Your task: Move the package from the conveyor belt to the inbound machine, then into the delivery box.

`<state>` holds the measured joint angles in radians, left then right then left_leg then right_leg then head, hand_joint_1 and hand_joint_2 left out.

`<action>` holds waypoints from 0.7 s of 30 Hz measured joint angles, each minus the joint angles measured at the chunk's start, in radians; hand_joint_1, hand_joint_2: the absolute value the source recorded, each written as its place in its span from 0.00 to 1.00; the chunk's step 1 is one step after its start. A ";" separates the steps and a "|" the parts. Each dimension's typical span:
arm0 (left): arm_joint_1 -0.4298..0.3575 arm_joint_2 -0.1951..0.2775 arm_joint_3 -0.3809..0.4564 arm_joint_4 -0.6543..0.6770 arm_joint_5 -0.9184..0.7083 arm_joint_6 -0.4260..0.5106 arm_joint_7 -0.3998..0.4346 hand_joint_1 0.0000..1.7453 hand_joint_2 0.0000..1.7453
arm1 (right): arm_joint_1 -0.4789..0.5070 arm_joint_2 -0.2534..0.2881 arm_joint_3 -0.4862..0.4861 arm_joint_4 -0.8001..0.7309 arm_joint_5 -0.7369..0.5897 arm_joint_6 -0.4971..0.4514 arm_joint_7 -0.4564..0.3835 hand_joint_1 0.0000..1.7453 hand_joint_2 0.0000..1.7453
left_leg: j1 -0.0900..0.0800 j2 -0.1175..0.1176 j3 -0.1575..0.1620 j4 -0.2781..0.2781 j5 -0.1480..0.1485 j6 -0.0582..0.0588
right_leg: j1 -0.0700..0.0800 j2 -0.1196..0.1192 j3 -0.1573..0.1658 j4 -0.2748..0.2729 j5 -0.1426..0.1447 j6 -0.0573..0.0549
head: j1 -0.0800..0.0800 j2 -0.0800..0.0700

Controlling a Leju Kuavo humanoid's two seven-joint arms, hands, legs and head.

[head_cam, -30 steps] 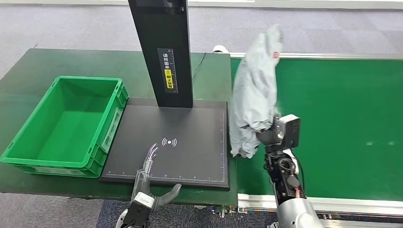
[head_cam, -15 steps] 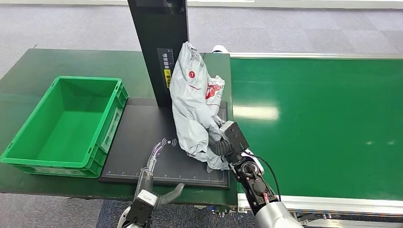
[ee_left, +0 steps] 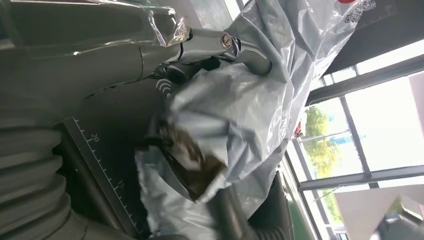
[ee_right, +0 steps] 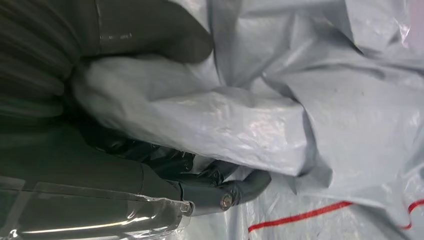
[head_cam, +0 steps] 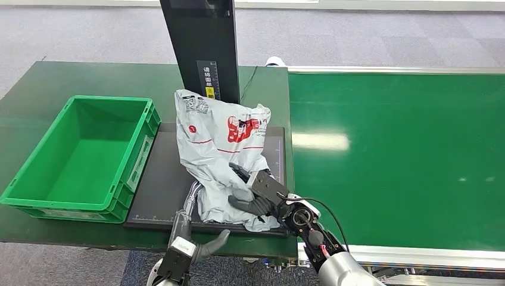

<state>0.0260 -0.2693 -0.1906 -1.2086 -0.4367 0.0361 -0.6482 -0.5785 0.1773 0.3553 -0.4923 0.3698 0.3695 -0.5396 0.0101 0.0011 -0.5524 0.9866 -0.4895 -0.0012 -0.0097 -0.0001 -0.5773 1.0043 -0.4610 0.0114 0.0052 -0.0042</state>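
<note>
- Package: crumpled grey bag, standing roughly upright on the inbound machine, long axis leaning toward its post.
- Right hand: fingers clamped on the package's lower end.
- Left hand: fingers apart, flat beside the package.

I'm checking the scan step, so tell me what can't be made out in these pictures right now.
- Scan symbol on the inbound machine: head view, covered by the package.
- Left hand fingertips: head view, tucked under the package's edge; contact unclear.
- Right hand grip: right wrist view, crumpled plastic hides parts of the fingers.
- Package label text: head view, too small to read.
</note>
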 joint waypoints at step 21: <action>0.010 0.013 0.125 -0.167 0.275 0.519 -0.049 0.00 1.00 | 0.038 -0.032 0.026 0.010 -0.070 -0.066 -0.017 0.00 1.00 | 0.000 0.000 0.003 0.000 0.000 0.000 | 0.000 0.000 0.004 0.000 0.000 0.000 | 0.000 0.000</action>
<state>0.0363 -0.2562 -0.0654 -1.3756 -0.1613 0.5553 -0.6973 -0.5409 0.1456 0.3811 -0.4822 0.3000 0.3036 -0.5566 0.0101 0.0009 -0.5492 0.9866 -0.4895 -0.0011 -0.0097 -0.0006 -0.5734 1.0043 -0.4613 0.0111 0.0052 -0.0042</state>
